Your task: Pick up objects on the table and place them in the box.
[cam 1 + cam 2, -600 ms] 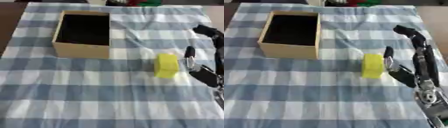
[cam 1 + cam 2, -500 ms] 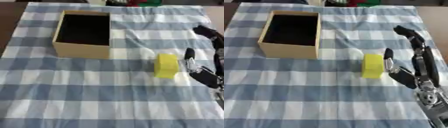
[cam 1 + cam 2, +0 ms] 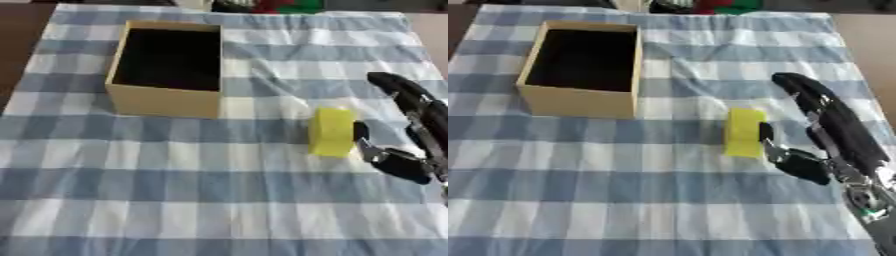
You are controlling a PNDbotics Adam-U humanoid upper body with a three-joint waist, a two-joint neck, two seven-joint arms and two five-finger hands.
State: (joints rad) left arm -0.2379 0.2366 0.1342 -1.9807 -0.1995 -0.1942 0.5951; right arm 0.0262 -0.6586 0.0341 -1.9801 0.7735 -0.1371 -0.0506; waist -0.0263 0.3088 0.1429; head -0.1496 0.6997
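Looking from the left, you see the box (image 3: 168,70) standing open on the checked cloth (image 3: 131,190) over the bench, its dark inside apparently holding nothing, so by my judgement nothing is placed yet. To its right, well apart from it, the yellow block (image 3: 332,131) lies on the cloth. Your right robot hand (image 3: 820,132) is just beside the block on its right side, fingers spread, thumb close against it but not closed round it. You have the grasp, lift and drop left to do. No writing or brand can be read anywhere.
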